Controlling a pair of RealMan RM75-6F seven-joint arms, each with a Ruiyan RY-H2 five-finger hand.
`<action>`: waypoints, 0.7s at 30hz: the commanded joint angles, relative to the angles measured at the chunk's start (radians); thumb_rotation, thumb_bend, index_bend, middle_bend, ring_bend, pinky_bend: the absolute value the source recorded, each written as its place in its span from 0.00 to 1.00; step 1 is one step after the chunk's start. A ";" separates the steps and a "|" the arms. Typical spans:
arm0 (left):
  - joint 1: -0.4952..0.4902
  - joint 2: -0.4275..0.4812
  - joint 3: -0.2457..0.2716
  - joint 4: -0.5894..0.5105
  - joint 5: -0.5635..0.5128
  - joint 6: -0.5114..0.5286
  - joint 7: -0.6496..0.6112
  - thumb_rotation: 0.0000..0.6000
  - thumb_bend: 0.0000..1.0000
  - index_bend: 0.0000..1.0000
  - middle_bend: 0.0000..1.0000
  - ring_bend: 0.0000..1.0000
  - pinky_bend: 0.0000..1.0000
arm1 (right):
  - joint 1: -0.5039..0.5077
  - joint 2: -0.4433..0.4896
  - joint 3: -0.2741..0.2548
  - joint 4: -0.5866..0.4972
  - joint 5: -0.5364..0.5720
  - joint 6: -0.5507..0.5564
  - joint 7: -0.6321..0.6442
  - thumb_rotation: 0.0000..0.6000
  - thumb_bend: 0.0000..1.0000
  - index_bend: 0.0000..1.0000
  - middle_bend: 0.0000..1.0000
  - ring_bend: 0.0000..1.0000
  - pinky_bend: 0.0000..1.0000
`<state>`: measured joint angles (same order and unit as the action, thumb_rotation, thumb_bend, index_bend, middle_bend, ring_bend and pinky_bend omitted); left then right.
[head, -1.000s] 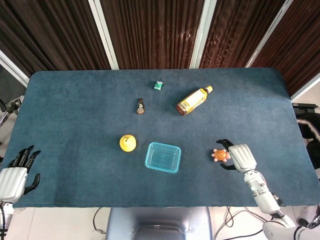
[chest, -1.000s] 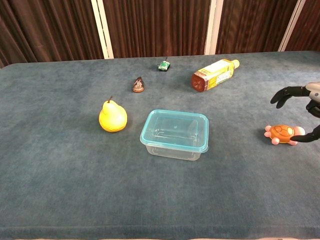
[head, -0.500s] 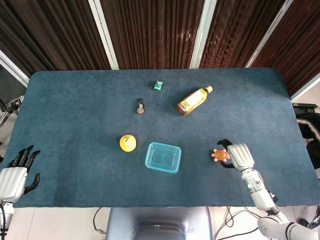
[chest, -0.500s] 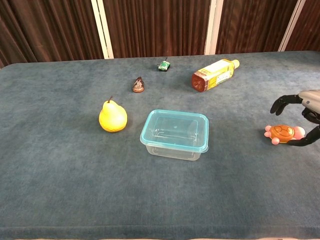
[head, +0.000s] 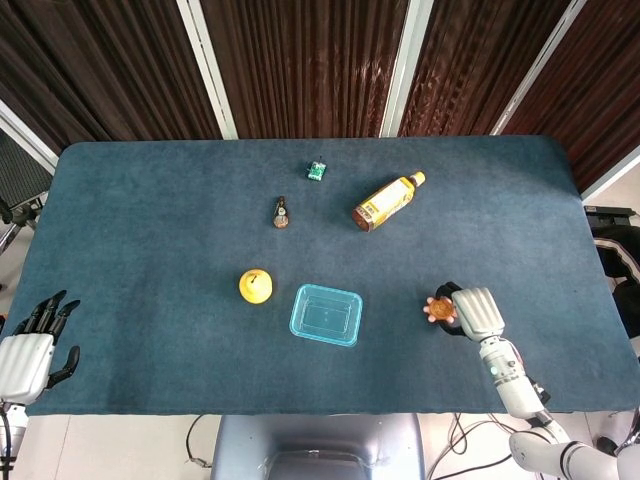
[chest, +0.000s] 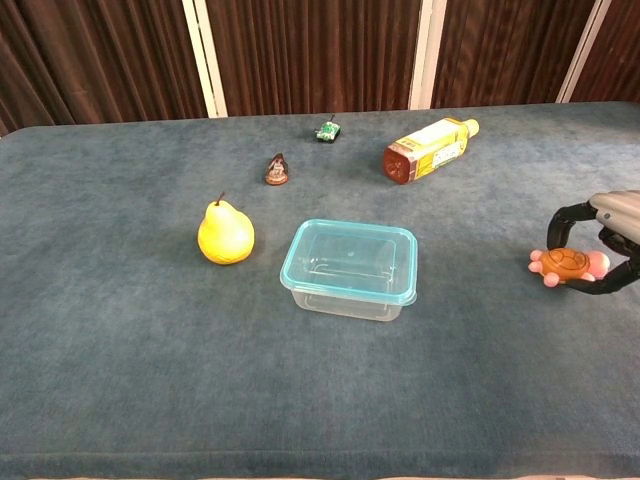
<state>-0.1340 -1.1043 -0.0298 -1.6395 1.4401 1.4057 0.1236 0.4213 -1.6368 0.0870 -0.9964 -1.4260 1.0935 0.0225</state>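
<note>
A small orange and pink toy turtle lies near the table's front right. My right hand grips it, with dark fingers curled over its top and the thumb under its near side. My left hand hovers at the front left corner of the table, fingers apart and holding nothing; the chest view does not show it.
A clear teal-rimmed container stands closed at centre front, with a yellow pear to its left. Further back lie a yellow bottle on its side, a small brown figurine and a small green object.
My right hand's fingers have curled in from spread around the turtle to closed against it, and the turtle has tipped up slightly. The left hand has not moved.
</note>
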 joint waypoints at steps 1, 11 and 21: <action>0.001 0.000 -0.001 0.000 0.000 0.001 -0.001 1.00 0.47 0.13 0.00 0.08 0.27 | 0.000 -0.009 0.000 0.018 0.007 -0.005 0.002 1.00 0.47 0.59 0.53 1.00 1.00; 0.001 0.000 -0.003 0.001 -0.003 0.000 -0.002 1.00 0.47 0.13 0.00 0.08 0.27 | -0.007 -0.037 0.000 0.073 -0.003 0.034 0.022 1.00 1.00 0.84 0.68 1.00 1.00; 0.000 0.000 -0.003 -0.002 -0.006 -0.004 0.003 1.00 0.47 0.13 0.00 0.08 0.27 | -0.019 -0.055 -0.011 0.107 -0.041 0.105 0.058 1.00 1.00 0.88 0.73 1.00 1.00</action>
<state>-0.1336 -1.1045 -0.0329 -1.6409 1.4337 1.4016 0.1268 0.4047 -1.6902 0.0795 -0.8931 -1.4614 1.1951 0.0750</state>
